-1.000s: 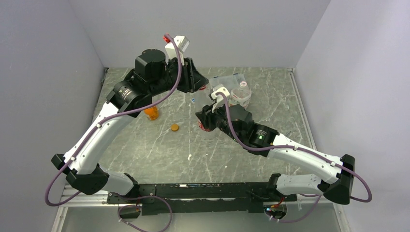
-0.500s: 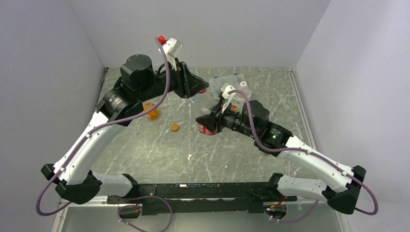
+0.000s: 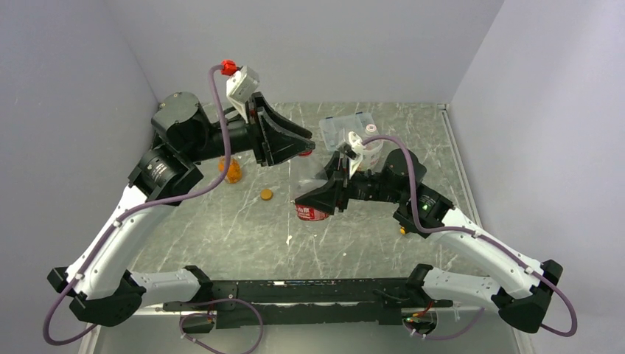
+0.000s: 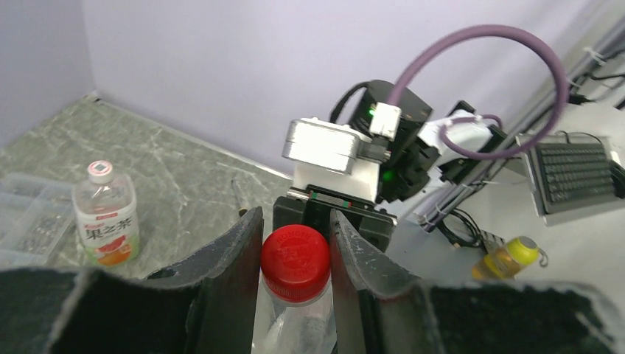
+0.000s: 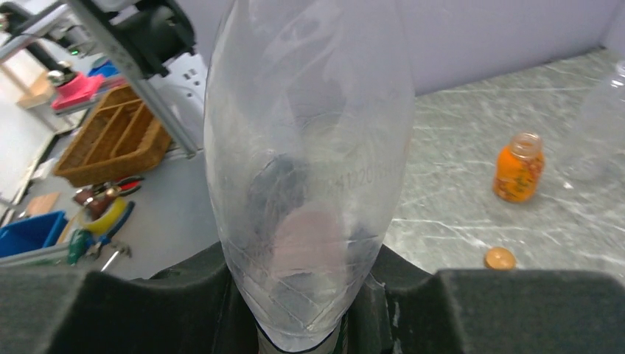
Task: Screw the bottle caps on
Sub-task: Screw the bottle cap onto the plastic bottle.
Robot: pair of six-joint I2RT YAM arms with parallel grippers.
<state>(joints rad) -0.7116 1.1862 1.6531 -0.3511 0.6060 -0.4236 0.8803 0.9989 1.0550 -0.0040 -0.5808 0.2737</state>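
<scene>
Grey-green marbled table (image 3: 221, 228), closed in by plain lavender walls. Well to the left of the left gripper (image 3: 298, 146) and lower, down on the table: squat bottle (image 3: 232, 172) with orange liquid, upright, mouth uncovered. A little right of it, lower than the left gripper and left of the right gripper (image 3: 309, 203): orange cap (image 3: 266, 195), lying flat, touching nothing. Left gripper high above the table, fingers (image 4: 236, 265) pressed on both sides of red cap (image 4: 295, 254), so clamped on it. Between this gripper's fingers, red cap seated on the neck of red-labelled bottle (image 3: 310, 214). Right gripper closed tight around the clear body of this bottle, lower than the left gripper, close to the label. Behind the right gripper and to its right: flat clear box (image 3: 340, 127), and just beside it white-labelled bottle (image 4: 107, 221), upright, with whitish cap (image 4: 100, 171) on top.
</scene>
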